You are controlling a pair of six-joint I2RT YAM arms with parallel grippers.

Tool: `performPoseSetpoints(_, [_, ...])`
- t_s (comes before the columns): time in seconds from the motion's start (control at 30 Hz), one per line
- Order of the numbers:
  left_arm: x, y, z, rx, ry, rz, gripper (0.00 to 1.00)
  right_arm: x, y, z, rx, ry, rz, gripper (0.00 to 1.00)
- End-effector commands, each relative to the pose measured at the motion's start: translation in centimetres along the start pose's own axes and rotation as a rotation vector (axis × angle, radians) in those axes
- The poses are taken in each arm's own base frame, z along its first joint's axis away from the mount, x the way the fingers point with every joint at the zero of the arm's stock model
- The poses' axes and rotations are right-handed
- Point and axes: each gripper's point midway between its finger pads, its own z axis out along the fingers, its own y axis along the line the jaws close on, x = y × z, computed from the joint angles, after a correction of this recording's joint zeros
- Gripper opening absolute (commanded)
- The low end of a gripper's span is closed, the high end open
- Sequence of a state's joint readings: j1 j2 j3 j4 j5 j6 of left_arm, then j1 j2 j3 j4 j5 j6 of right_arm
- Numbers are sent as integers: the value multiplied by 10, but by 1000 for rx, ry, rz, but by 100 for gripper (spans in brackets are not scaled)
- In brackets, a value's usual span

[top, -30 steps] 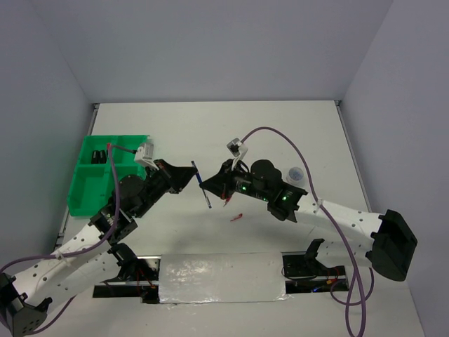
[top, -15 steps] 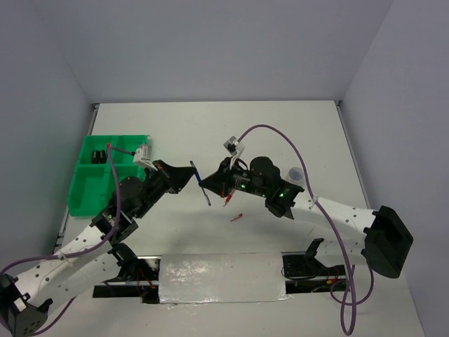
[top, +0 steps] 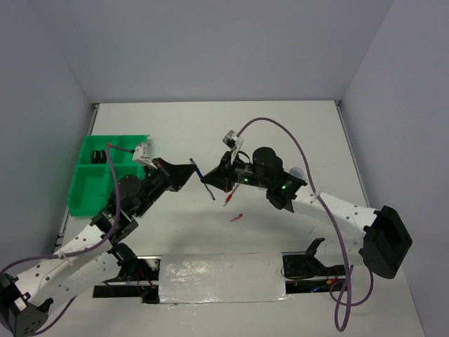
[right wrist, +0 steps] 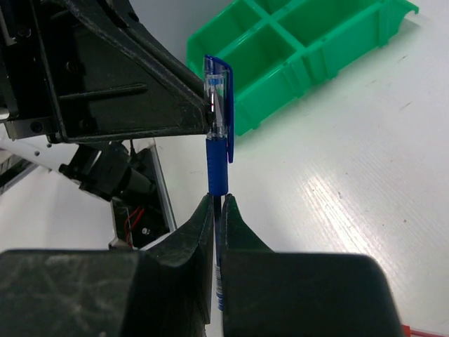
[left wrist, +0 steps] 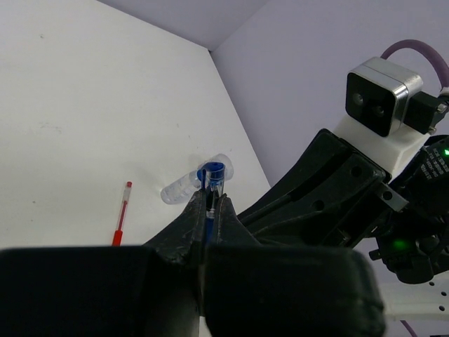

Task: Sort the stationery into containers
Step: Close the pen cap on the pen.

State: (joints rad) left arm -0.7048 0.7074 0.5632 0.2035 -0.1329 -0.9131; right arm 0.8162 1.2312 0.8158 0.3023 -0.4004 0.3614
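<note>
Left tool [left wrist: 209,203] and right tool [right wrist: 217,207] are both clamped on the blue pen [right wrist: 218,158], held above the middle of the table [top: 210,133]. Green tray [top: 83,193] sits at the left edge, with dark pieces [top: 98,155] in a far compartment. Red pen [left wrist: 121,221] and clear bottle [left wrist: 184,187] lie unsorted. No legible writing.

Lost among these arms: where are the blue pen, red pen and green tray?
blue pen [right wrist: 217,165]: right wrist view, barrel.
red pen [left wrist: 121,219]: left wrist view, barrel.
green tray [right wrist: 280,91]: right wrist view, near wall.
</note>
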Motion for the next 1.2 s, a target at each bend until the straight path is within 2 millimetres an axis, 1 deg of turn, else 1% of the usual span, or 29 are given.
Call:
performPoseSetpoints(0.0, [53, -10, -16, 84, 262, 20, 0, -102, 20, -4, -64, -317, -176, 0])
performPoseSetpoints(0.1, [43, -12, -18, 66, 248, 52, 0, -91, 26, -6, -109, -306, -175, 0])
performPoseSetpoints(0.13, [35, -18, -18, 69, 232, 72, 0, -85, 26, -6, -116, -296, -168, 0])
performPoseSetpoints(0.17, [31, -20, -19, 68, 221, 80, 0, -84, 28, -7, -127, -301, -166, 0])
performPoseSetpoints(0.2, [29, -14, -20, 32, 220, 88, 3, -79, 28, -7, -132, -294, -160, 0])
performPoseSetpoints(0.27, [19, -21, -22, 39, 195, 102, 13, -75, 28, -7, -137, -290, -154, 0])
performPoseSetpoints(0.3, [18, -21, -23, 36, 198, 104, 22, -72, 28, -7, -136, -283, -147, 0])
performPoseSetpoints(0.37, [11, -28, -25, 54, 181, 112, 29, -69, 25, -6, -126, -281, -137, 0])
performPoseSetpoints(0.4, [8, -29, -25, 50, 172, 112, 36, -67, 24, -5, -121, -277, -134, 0])
performPoseSetpoints(0.43, [1, -30, -25, 38, 148, 114, 38, -67, 21, -4, -108, -274, -130, 0])
performPoseSetpoints(0.47, [-2, -32, -25, 40, 141, 120, 40, -66, 19, -3, -102, -271, -128, 0])
performPoseSetpoints(0.5, [-5, -34, -25, 43, 132, 124, 46, -66, 19, -3, -101, -271, -129, 0])
performPoseSetpoints(0.57, [-13, -40, -28, 47, 120, 138, 48, -66, 18, -3, -94, -273, -126, 0])
performPoseSetpoints(0.7, [-24, -48, -33, 61, 100, 176, 58, -67, 15, -2, -79, -268, -127, 0])
performPoseSetpoints(0.77, [-30, -51, -37, 63, 87, 204, 64, -66, 17, -3, -86, -263, -124, 0])
performPoseSetpoints(0.83, [-40, -50, -38, 50, 56, 262, 74, -64, 18, -5, -87, -263, -109, 0])
performPoseSetpoints(0.87, [-45, -52, -37, 52, 35, 282, 83, -64, 20, -6, -89, -266, -91, 0])
performPoseSetpoints(0.9, [-50, -48, -35, 31, 11, 310, 97, -64, 18, -7, -75, -268, -78, 0])
performPoseSetpoints(0.93, [-53, -49, -32, 31, 1, 325, 99, -64, 19, -7, -71, -269, -71, 0])
performPoseSetpoints(1.0, [-60, -53, -25, 35, -33, 336, 99, -60, 25, -6, -76, -256, -61, 0])
performPoseSetpoints(1.03, [-62, -55, -19, 32, -36, 344, 99, -57, 23, -4, -57, -245, -60, 0])
performPoseSetpoints(1.07, [-63, -57, -15, 35, -41, 346, 99, -55, 26, -2, -54, -238, -59, 0])
performPoseSetpoints(1.1, [-70, -64, -13, 45, -60, 345, 99, -55, 26, -2, -46, -237, -57, 0])
performPoseSetpoints(1.17, [-69, -64, -2, 29, -50, 350, 99, -55, 24, -1, -30, -237, -48, 0])
